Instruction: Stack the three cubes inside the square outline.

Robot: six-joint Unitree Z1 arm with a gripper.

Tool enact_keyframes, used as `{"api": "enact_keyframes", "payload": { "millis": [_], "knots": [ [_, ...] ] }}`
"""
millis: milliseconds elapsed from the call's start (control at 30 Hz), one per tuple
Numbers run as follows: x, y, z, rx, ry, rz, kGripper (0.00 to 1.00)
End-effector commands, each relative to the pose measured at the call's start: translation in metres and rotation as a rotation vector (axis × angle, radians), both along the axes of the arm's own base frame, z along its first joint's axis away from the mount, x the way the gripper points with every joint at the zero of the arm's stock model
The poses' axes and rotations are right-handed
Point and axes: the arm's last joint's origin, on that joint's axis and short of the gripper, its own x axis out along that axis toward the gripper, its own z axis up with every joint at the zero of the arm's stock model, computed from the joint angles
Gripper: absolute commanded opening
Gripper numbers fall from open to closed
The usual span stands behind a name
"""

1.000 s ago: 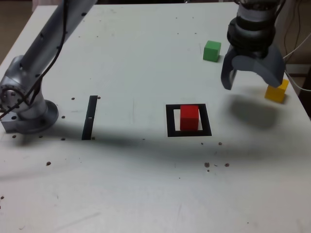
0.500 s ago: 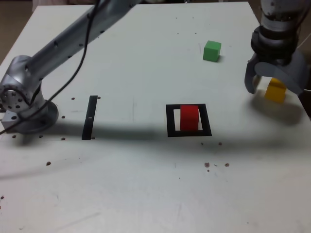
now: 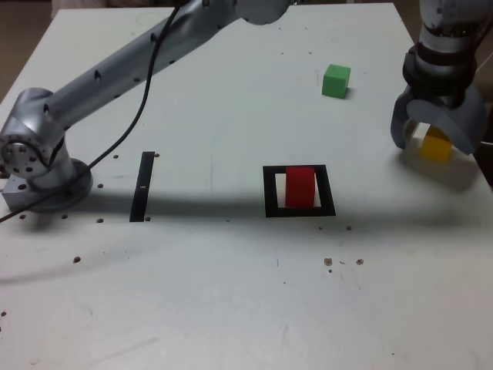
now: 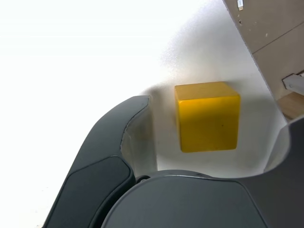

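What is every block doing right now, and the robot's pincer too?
Red cube: sitting inside the square outline, nothing on top.
Yellow cube: on the table, between the open pincer jaws, not gripped yet.
Green cube: alone on the table, far from the outline, untouched.
Pincer: open, lowered around the yellow cube.
Black strip: flat on the table, nothing on it.

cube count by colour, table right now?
red cube: 1
green cube: 1
yellow cube: 1
total: 3
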Motion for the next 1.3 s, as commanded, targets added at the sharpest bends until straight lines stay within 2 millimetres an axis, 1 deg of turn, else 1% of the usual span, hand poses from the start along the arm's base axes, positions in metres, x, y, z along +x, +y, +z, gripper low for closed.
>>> {"api": "enact_keyframes", "payload": {
  "millis": [0, 100, 167, 333, 400, 467, 1033, 1167, 1267],
  "knots": [
    [0.002, 0.0, -0.002, -0.003, -0.002, -0.003, 0.82],
    [0.002, 0.0, -0.002, -0.004, -0.002, -0.004, 0.76],
    [0.002, 0.0, -0.002, -0.003, -0.003, -0.003, 0.69],
    [0.003, -0.002, -0.001, -0.003, -0.012, -0.007, 0.44],
    [0.004, -0.004, -0.001, -0.005, -0.015, -0.01, 0.37],
    [0.004, -0.006, -0.001, -0.01, -0.015, -0.013, 0.33],
    [0.005, -0.01, -0.004, -0.018, -0.001, -0.022, 0.3],
    [0.004, -0.012, -0.001, -0.011, -0.003, -0.023, 0.3],
    [0.001, -0.015, 0.005, -0.004, -0.005, -0.02, 0.3]
  ]
}}
